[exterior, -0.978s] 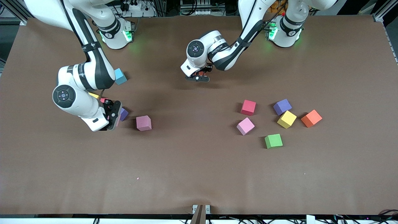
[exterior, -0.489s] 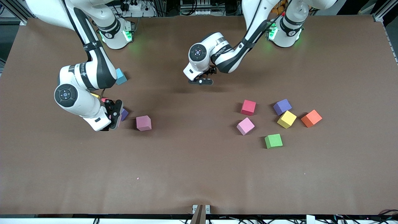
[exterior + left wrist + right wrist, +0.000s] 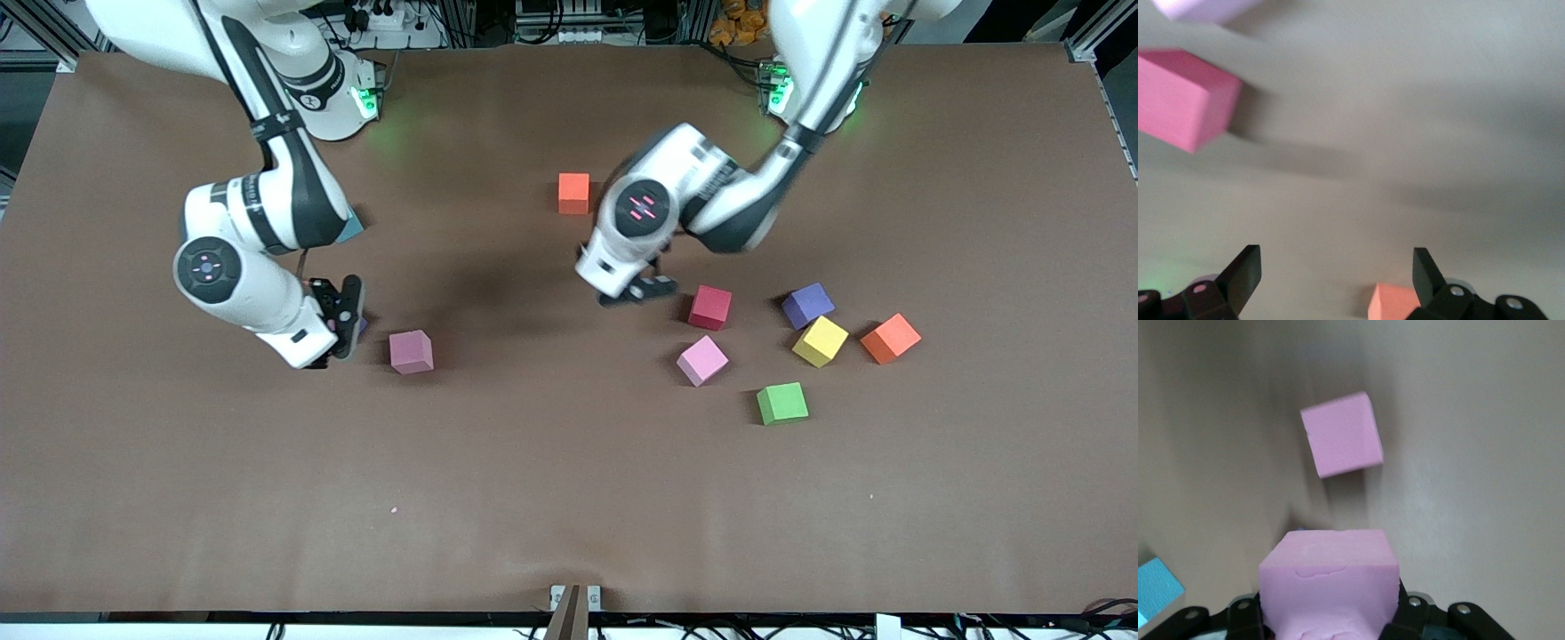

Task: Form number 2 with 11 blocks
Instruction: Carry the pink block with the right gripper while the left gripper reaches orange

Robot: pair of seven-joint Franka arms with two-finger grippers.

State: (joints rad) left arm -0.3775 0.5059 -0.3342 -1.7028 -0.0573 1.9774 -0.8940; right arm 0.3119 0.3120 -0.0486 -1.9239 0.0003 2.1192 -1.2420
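Right wrist view: right tool (image 3: 1328, 613) clamps pink block (image 3: 1328, 583), fingers hidden; left tool (image 3: 1337, 280) wide, empty.

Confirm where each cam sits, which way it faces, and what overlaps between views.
Front: high across the table, facing both arm bases; shows both arms, left claw, right claw, scattered cubes.
Left wrist: on the left arm, looking down past its open claw at the table; red cube, orange cube.
Right wrist: on the right arm, looking past its claw shut on a pink cube.
Shared: front and right wrist both show the loose pink cube.
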